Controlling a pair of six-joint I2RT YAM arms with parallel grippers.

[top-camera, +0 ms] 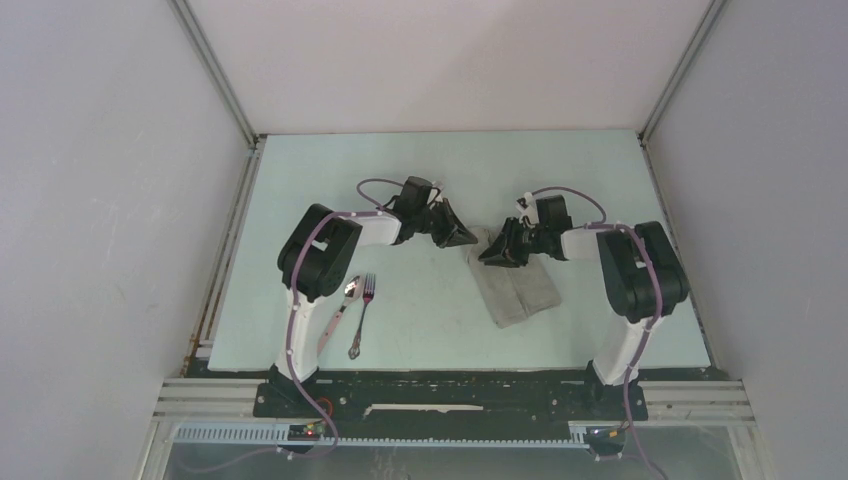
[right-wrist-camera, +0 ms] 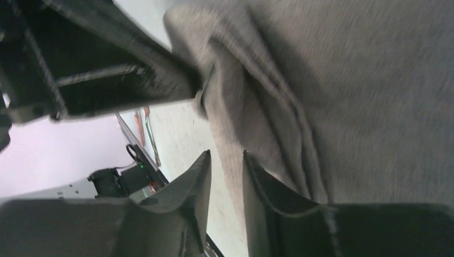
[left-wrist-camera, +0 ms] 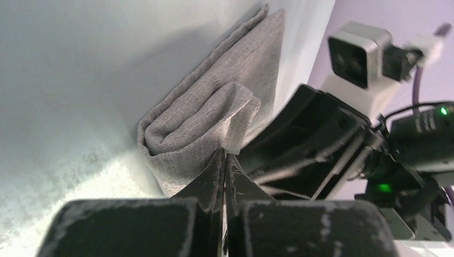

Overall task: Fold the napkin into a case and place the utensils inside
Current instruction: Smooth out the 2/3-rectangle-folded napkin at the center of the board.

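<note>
- The spoon (top-camera: 340, 303) and fork (top-camera: 361, 316) are seen side by side on the bench (top-camera: 420, 330), near and left, well apart from the napkin (top-camera: 520, 288).
- The napkin is laid right of centre, folded into a narrow oblong, with nothing placed inside yet.
- At its far end, the right fingers (right-wrist-camera: 198, 182) are held apart, the cloth edge lying against one of them; nothing is gripped.
- The left fingers (left-wrist-camera: 214, 171) are pressed shut at a raised flap; whether a layer is pinched cannot be told.
- If only the top layer is caught, the fold could be dragged open. With both arms crowded at one end, a collision could be caused.
</note>
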